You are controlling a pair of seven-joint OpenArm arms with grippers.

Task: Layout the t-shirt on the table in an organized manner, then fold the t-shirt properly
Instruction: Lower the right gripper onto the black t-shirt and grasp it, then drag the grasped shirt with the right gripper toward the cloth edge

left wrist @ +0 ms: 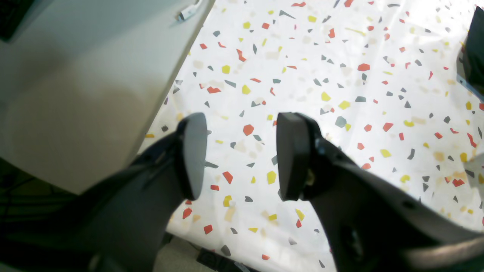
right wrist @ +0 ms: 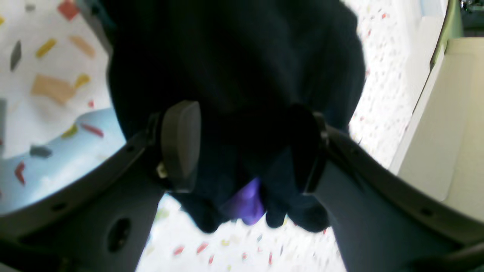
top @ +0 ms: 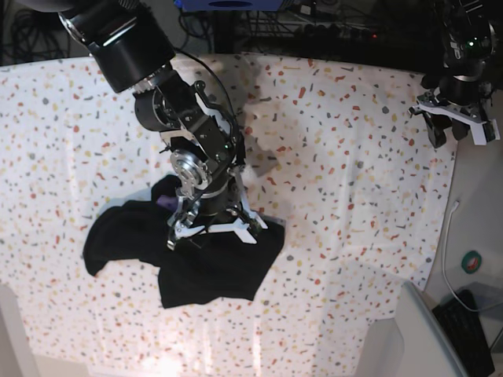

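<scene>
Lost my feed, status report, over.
Left gripper open, empty. Right gripper jaws apart around t-shirt, grip unclear. Shirt crumpled on table. Nothing in the way.

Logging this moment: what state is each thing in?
t-shirt: crumpled in a heap, not laid out, not folded.
table: covered with speckled cloth, slightly wrinkled.
left gripper: open, empty, above the table's edge.
right gripper: jaws apart around bunched t-shirt cloth.

Dark cables behind, grey floor, white cord, keyboard

Left hand gapes empty; right hand seemingly parted too.
</scene>
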